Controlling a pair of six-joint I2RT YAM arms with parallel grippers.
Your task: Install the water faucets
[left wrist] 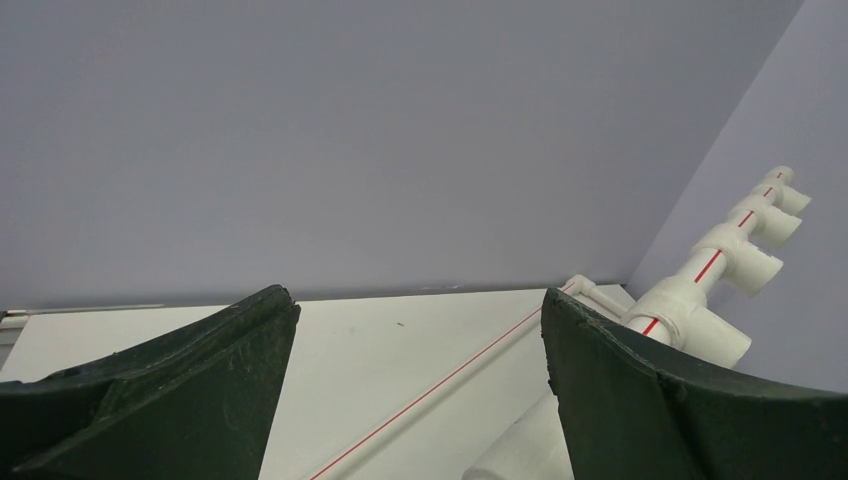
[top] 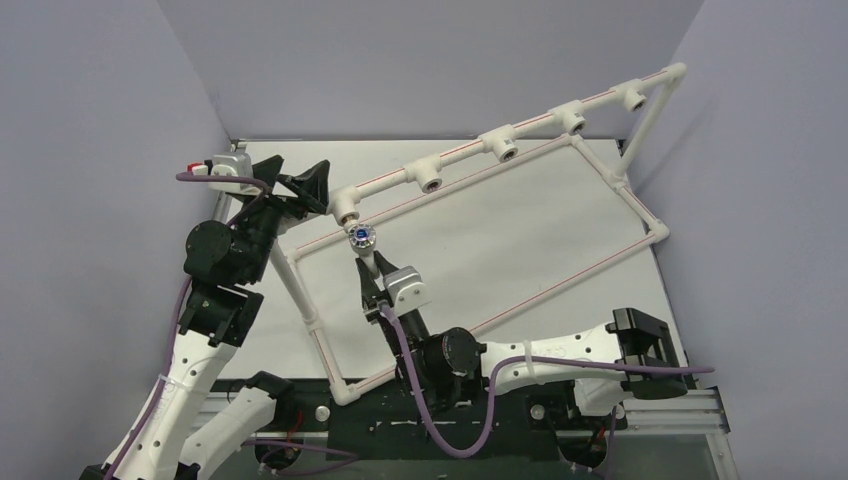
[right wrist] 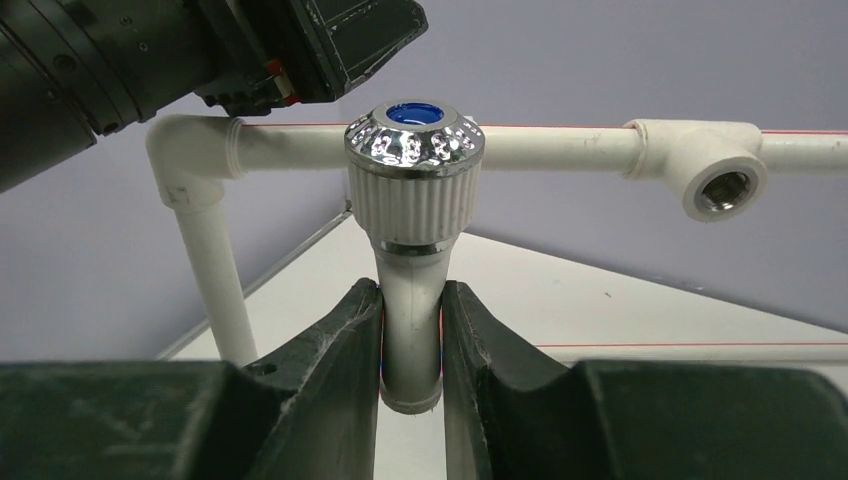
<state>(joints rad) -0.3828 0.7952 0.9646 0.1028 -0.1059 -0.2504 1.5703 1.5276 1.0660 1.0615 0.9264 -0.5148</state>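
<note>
My right gripper (top: 367, 262) is shut on a small white water faucet (right wrist: 412, 300) and grips its white spout between both fingers. Its silvery knob with a blue centre (right wrist: 414, 135) points up toward the camera; it also shows in the top view (top: 359, 237), just below the leftmost socket (top: 345, 212) of the white pipe frame (top: 470, 150). Its brass threaded end is hidden. My left gripper (top: 303, 184) is open and empty beside the frame's left corner. In the left wrist view its right finger (left wrist: 640, 400) stands next to the pipe's tee sockets (left wrist: 700, 290).
The pipe frame carries several open tee sockets along its top bar (top: 500, 146), one near in the right wrist view (right wrist: 722, 190). Its lower rectangle of red-striped pipes (top: 560, 285) lies on the white table. Grey walls enclose left, back and right.
</note>
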